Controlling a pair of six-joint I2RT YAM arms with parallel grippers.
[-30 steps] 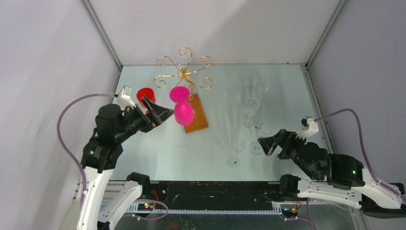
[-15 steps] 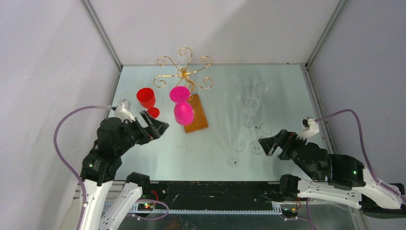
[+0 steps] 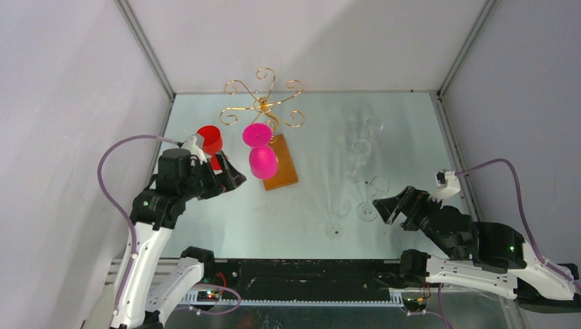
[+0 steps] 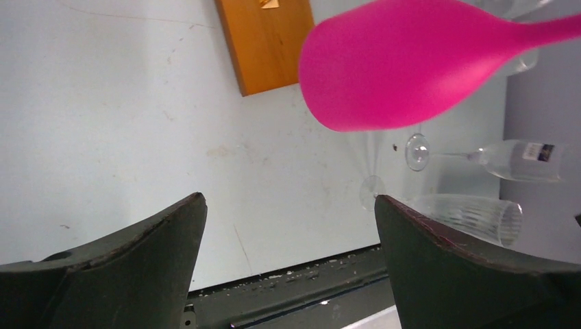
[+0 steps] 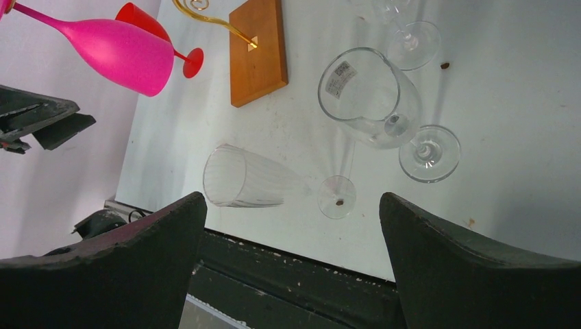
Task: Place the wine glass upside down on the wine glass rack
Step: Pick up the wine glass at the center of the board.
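The gold wire wine glass rack (image 3: pixel 262 103) stands on its brown wooden base (image 3: pixel 282 166) at the back middle. A pink wine glass (image 3: pixel 262 162) hangs upside down from one of its arms, foot up. It also shows in the left wrist view (image 4: pixel 384 68) and the right wrist view (image 5: pixel 116 48). A red wine glass (image 3: pixel 208 137) stands upright on the table left of the rack, partly hidden by my left arm. My left gripper (image 3: pixel 229 177) is open and empty, just left of the pink bowl. My right gripper (image 3: pixel 384 208) is open and empty beside the clear glasses.
Several clear glasses stand at the right of the table. A wine glass with a sticker (image 5: pixel 366 96) and a ribbed flute (image 5: pixel 243 181) stand upright near my right gripper. Grey walls close in the left, back and right.
My left gripper drew back from the red glass toward the near edge, then turned right toward the pink bowl. The red glass stayed on the table. The right arm barely shifted.
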